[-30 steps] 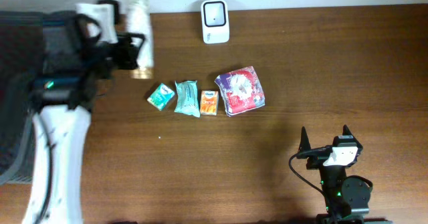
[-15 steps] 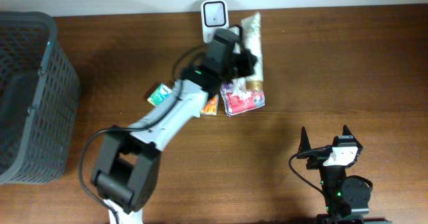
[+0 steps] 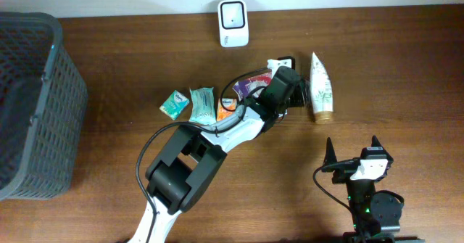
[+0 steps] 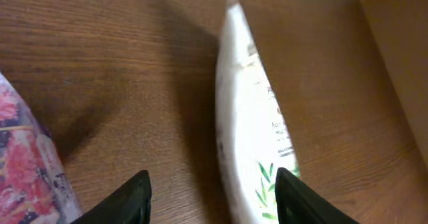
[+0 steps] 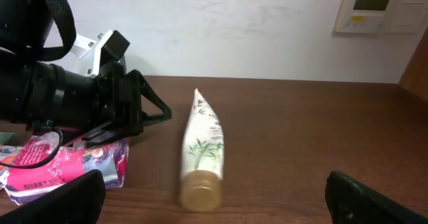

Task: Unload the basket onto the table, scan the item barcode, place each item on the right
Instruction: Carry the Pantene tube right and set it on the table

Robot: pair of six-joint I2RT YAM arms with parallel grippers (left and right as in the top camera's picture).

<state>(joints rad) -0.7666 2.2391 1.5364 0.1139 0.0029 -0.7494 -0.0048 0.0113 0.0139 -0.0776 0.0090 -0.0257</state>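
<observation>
A white tube with green leaf print and a gold cap [image 3: 320, 91] is dropping onto the brown table, cap toward the front. My left gripper [image 3: 303, 95] is just left of it, open. In the left wrist view the tube [image 4: 251, 124] runs between the spread fingers, close to the right fingertip [image 4: 301, 200], and the left gripper [image 4: 214, 207] holds nothing. The white barcode scanner [image 3: 233, 22] stands at the back edge. My right gripper [image 3: 353, 152] stands open near the front. It faces the tube [image 5: 204, 150] and the left gripper [image 5: 144, 110].
A pink flowery packet [image 3: 250, 83] lies partly under the left arm, also seen in the left wrist view [image 4: 27, 164]. Three small packets [image 3: 174, 104], [image 3: 204, 105], [image 3: 226, 111] sit in a row to its left. A grey mesh basket [image 3: 29, 105] fills the far left.
The left arm swung from the basket side to the scanner with the tube, then right. The tube is now dropping onto the table and the left jaws have opened. The right arm has not moved.
</observation>
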